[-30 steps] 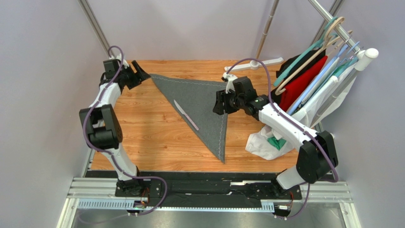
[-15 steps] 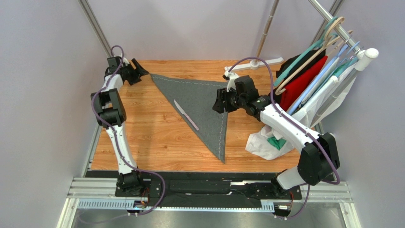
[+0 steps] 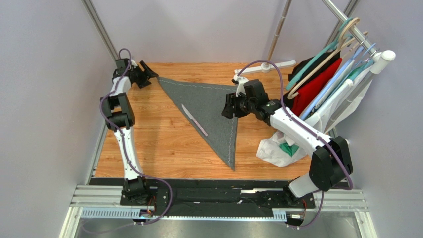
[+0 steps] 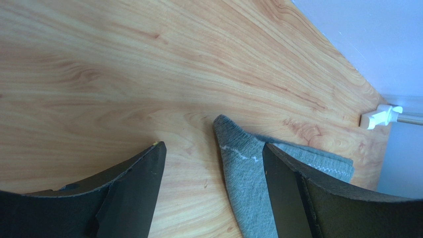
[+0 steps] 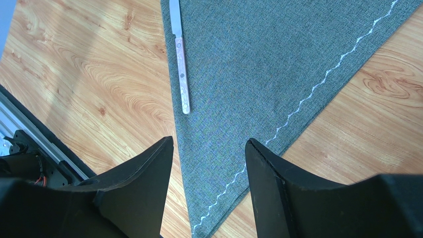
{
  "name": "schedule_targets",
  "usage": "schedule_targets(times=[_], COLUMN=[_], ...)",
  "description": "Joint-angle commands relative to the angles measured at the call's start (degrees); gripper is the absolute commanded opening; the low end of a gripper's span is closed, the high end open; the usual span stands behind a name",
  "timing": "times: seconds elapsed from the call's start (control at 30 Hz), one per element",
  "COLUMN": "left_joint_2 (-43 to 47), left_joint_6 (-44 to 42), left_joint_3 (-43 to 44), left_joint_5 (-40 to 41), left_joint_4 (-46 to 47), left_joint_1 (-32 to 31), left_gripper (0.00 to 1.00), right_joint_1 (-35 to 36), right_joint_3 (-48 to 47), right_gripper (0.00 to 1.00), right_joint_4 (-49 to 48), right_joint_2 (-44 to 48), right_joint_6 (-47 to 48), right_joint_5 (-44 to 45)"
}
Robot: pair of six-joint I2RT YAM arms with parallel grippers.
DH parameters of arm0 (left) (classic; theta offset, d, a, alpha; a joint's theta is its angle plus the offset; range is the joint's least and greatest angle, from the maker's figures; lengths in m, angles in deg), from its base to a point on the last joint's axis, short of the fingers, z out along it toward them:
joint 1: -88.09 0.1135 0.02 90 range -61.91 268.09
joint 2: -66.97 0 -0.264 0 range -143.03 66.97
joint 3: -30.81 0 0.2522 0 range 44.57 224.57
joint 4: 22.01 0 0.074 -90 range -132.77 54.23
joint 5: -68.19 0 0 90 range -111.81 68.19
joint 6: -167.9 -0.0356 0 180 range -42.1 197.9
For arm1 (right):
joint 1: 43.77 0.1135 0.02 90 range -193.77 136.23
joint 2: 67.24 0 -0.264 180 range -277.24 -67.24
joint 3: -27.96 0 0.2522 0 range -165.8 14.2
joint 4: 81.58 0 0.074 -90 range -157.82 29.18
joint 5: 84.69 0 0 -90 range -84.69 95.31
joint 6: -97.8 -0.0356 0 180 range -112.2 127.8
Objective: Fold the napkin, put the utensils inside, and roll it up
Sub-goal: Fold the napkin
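Left arm (image 3: pixel 120 113) reaches farther toward far-left bench (image 3: pixel 164 144) corner than half second ago, elbow drawn nearer to wall. Left hand (image 4: pixel 212 148) spread wide, far-left tip of napkin (image 3: pixel 211 104) lying between its fingers. Right hand (image 5: pixel 208 143) in same place, jaws apart, hovering over napkin's right part. Napkin, folded into triangle, flat on bench, unmoved. Single utensil with lilac-pink handle (image 5: pixel 180 69) lies on it along left edge, unmoved.

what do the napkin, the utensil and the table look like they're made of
The napkin looks like grey felt or coarse woven cloth: matte, fuzzy texture, pale wavy edge stitching. The utensil has a silvery metal blade and a likely plastic handle: pale pink, smooth, slight sheen. The table is wood or wood-look laminate, with visible grain.
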Motion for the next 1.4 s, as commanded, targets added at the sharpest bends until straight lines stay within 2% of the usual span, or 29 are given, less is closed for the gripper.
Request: schedule_targets(times=[0.0, 0.2, 0.43, 0.67, 0.77, 0.8, 0.87, 0.9, 0.97, 1.27, 1.37], left_joint_2=[-2.80, -2.28, -0.70, 2.12, 1.77, 1.85, 1.94, 1.77, 1.24, -2.36, -3.42], left_joint_6=[2.15, 4.44, 4.01, 8.92, 8.93, 8.67, 7.97, 7.87, 7.70, 8.14, 7.35], left_joint_3=[4.41, 0.91, -0.24, -8.24, -7.98, -7.89, -7.54, -6.84, -5.96, -1.21, 0.89], left_joint_5=[-0.49, -1.37, -1.72, -4.88, -6.56, -6.64, -6.03, -5.16, -4.36, -5.06, -5.33], left_joint_4=[-1.58, 2.55, 1.50, 9.75, 9.50, 9.15, 8.10, 7.48, 6.08, 3.96, 2.99], left_joint_1=[-2.33, -3.03, -2.95, -0.93, -0.49, -0.49, -0.49, -0.31, -0.05, -0.13, -0.13], left_gripper=[0.82, 0.79, 0.75, 0.73, 0.72, 0.67, 0.67, 0.62, 0.59, 0.58, 0.52], right_joint_1=[-0.24, -0.33, -0.24, -0.24, -0.33, -0.24, -0.24, -0.24, -0.24, -0.15, -0.16], right_joint_3=[-2.26, -1.82, -2.43, -2.35, -2.35, -2.35, -2.43, -2.52, -2.52, -2.35, -2.43], right_gripper=[0.59, 0.59, 0.59, 0.59, 0.59, 0.59, 0.59, 0.59, 0.59, 0.59, 0.59], right_joint_4=[-1.25, -0.99, -1.43, -1.52, -1.43, -1.43, -1.34, -1.43, -1.52, -0.99, -0.99], right_joint_2=[-0.49, -0.22, -1.10, -1.28, -1.36, -1.45, -1.37, -1.28, -0.93, -0.05, -0.05], right_joint_6=[-0.33, -0.16, -0.42, -0.59, -0.86, -0.86, -0.95, -1.12, -1.12, -1.03, -0.95], right_joint_5=[-0.59, 0.02, -0.85, -1.12, -1.21, -1.21, -1.29, -1.47, -1.64, -1.12, -0.94])
